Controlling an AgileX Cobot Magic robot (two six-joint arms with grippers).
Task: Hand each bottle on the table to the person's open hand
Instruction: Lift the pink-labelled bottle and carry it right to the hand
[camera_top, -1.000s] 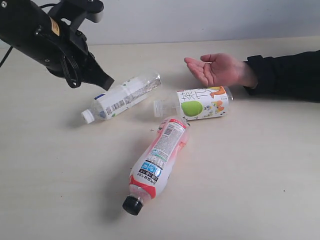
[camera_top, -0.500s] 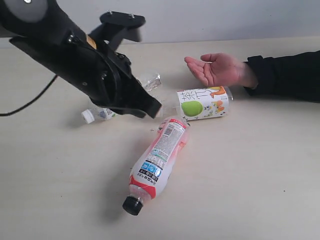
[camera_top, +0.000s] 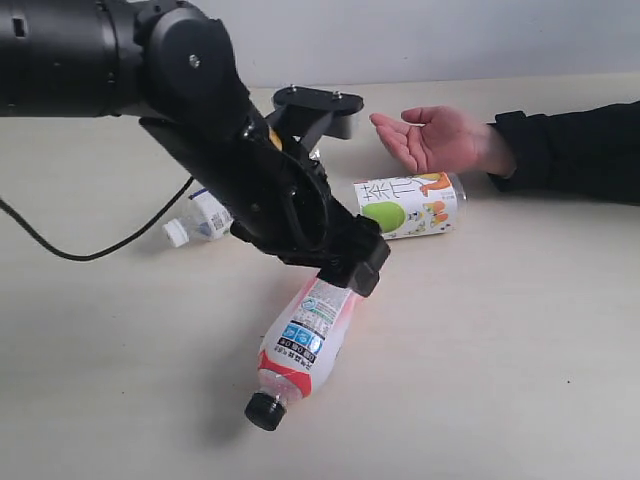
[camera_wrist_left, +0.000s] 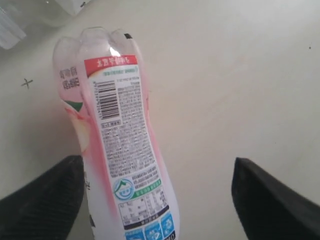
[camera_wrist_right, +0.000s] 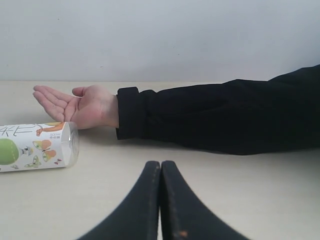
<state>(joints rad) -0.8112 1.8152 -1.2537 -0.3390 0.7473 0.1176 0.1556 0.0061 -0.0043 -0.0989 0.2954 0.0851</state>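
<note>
The red-pink-label bottle (camera_top: 305, 340) (camera_wrist_left: 120, 150) lies on its side on the table (camera_top: 500, 330), black cap toward the front. My left gripper (camera_top: 350, 265) (camera_wrist_left: 157, 170) hangs open over its upper half, one finger on each side of the bottle, not gripping it. The short green-apple bottle (camera_top: 405, 207) (camera_wrist_right: 35, 146) lies beside the person's open hand (camera_top: 435, 137) (camera_wrist_right: 75, 105). One white-capped bottle (camera_top: 205, 220) shows partly behind the left arm. My right gripper (camera_wrist_right: 160, 165) is shut, empty, well above the table.
The person's black sleeve (camera_top: 570, 150) (camera_wrist_right: 225, 117) stretches along the table's back right. The left arm's black cable (camera_top: 100, 250) trails across the table on the left. A pale wall runs behind the table.
The left arm swung from the back left to above the red-pink bottle, now covering most of the white-capped bottle. Bottles and hand have not moved.
</note>
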